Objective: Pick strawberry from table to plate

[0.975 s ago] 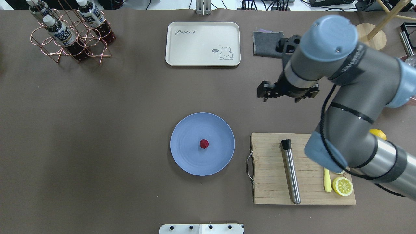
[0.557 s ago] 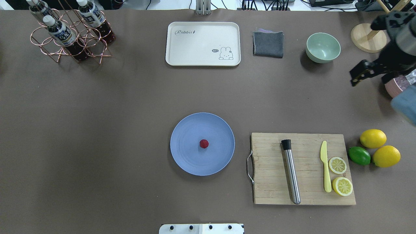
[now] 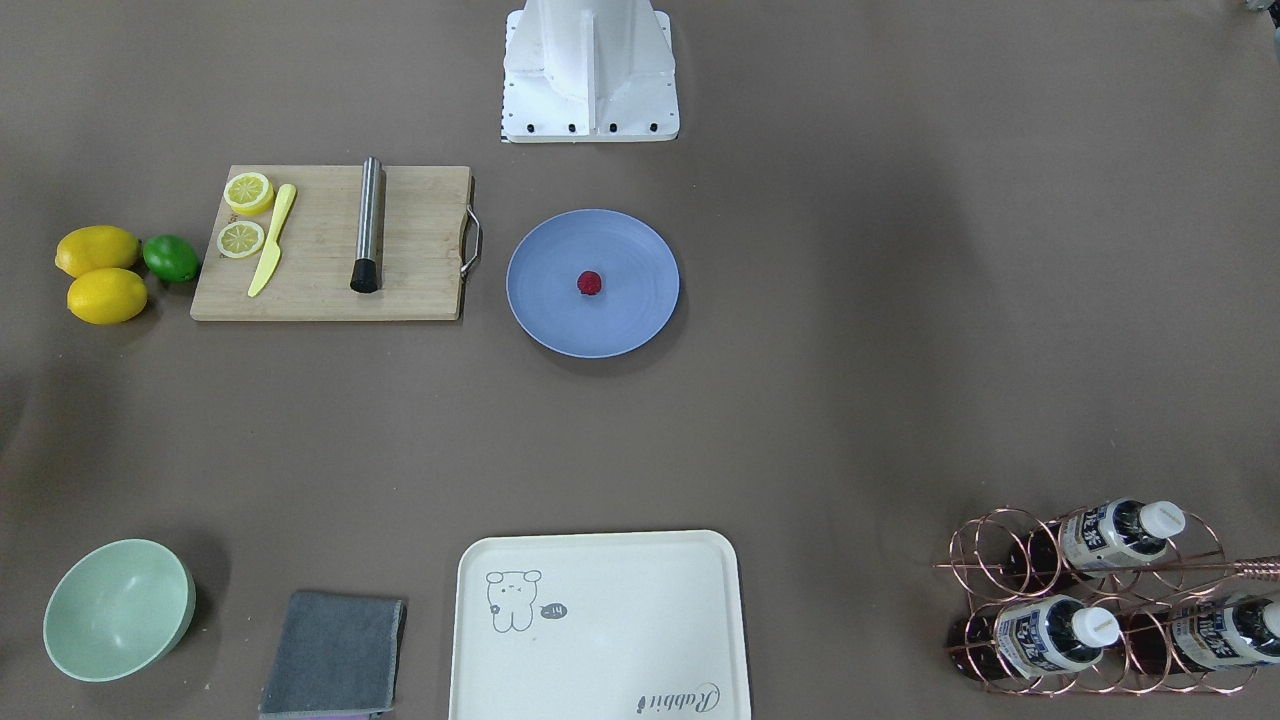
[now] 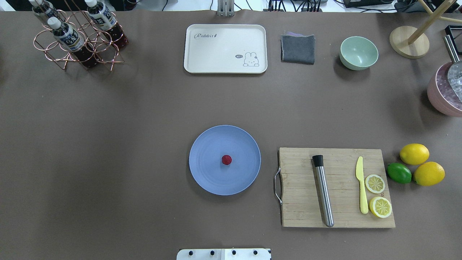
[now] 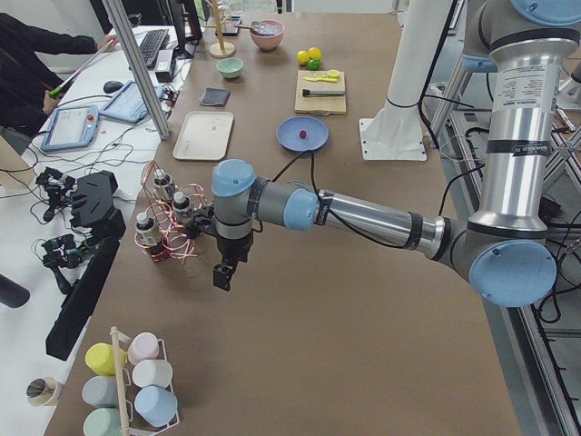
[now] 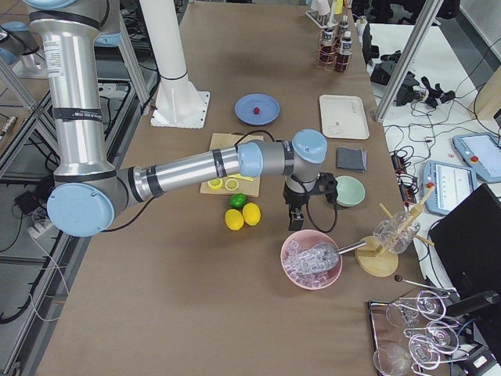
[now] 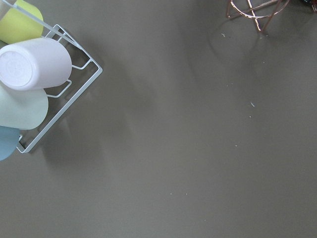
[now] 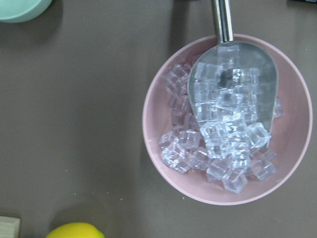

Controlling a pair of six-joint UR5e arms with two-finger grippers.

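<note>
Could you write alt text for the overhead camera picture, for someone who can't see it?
A small red strawberry sits in the middle of a blue plate on a brown table. Right of the plate lies a wooden cutting board with a yellow knife and two lemon slices; a cream tray lies beyond the plate.

Overhead and front-facing views face each other, sharing the plate (image 4: 207, 177) — wrist cameras seemingly look straight down.
</note>
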